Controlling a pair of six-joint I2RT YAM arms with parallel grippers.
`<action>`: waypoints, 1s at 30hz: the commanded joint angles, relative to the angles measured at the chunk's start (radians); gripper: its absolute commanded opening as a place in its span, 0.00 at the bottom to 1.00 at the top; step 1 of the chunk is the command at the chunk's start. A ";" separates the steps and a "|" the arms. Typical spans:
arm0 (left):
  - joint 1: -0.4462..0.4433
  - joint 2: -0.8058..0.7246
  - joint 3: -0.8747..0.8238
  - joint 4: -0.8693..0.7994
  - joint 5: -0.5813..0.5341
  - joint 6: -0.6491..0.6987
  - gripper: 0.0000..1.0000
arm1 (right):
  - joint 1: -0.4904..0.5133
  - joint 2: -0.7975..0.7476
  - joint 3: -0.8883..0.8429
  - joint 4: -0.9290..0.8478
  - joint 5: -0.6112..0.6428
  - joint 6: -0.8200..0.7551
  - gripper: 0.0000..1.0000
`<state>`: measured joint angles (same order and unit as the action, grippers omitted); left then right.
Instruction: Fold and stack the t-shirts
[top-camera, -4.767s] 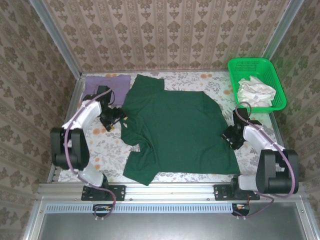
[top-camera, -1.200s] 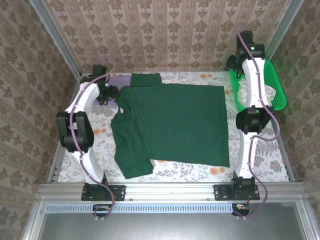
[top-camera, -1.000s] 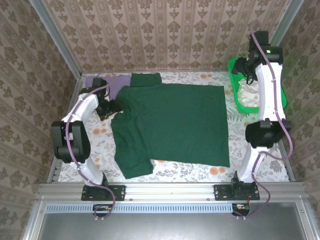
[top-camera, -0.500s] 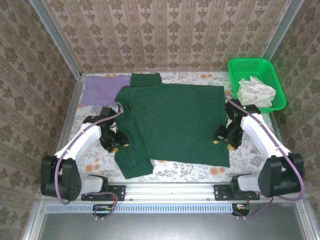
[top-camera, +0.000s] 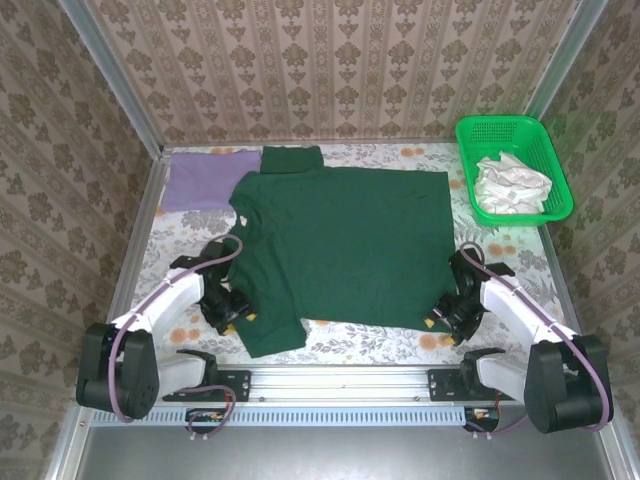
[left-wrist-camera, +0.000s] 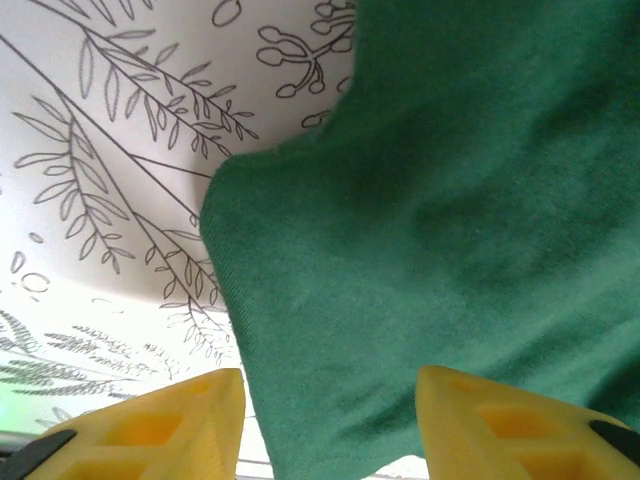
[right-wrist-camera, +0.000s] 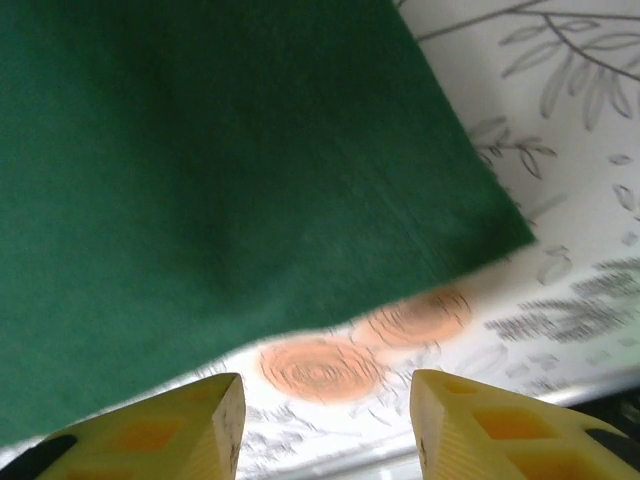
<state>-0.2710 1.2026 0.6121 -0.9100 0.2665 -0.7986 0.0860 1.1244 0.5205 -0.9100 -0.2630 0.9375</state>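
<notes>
— Green first: where is the dark t-shirt (top-camera: 345, 245) from above?
— Spread flat on the flowered tablecloth (top-camera: 185, 245), with the lilac t-shirt (top-camera: 205, 178) at the far left corner. My left pincer (top-camera: 232, 312) is at the dark one's near left edge, and my right pincer (top-camera: 440, 318) is at its near right corner.
— Left wrist?
— Yellow fingers (left-wrist-camera: 180, 425) apart, that edge between them.
— Right wrist?
— Fingers (right-wrist-camera: 480, 425) apart, the corner just ahead, tablecloth between them.

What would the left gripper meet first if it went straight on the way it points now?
Most likely the green shirt: its edge lies right ahead of the left gripper, between its jaws. Depth is hard to judge.
</notes>
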 joint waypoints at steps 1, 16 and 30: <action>0.019 0.011 -0.032 0.056 0.036 -0.039 0.45 | 0.001 0.013 -0.048 0.187 -0.011 0.155 0.49; 0.005 -0.018 -0.008 -0.035 -0.076 -0.058 0.56 | 0.002 0.060 -0.061 0.262 0.077 0.185 0.27; 0.000 -0.001 0.017 -0.040 -0.071 -0.042 0.00 | 0.003 0.075 0.005 0.205 0.133 0.123 0.00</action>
<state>-0.2634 1.2350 0.5808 -0.8719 0.2264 -0.8528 0.0864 1.1847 0.5076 -0.8650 -0.2138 1.0859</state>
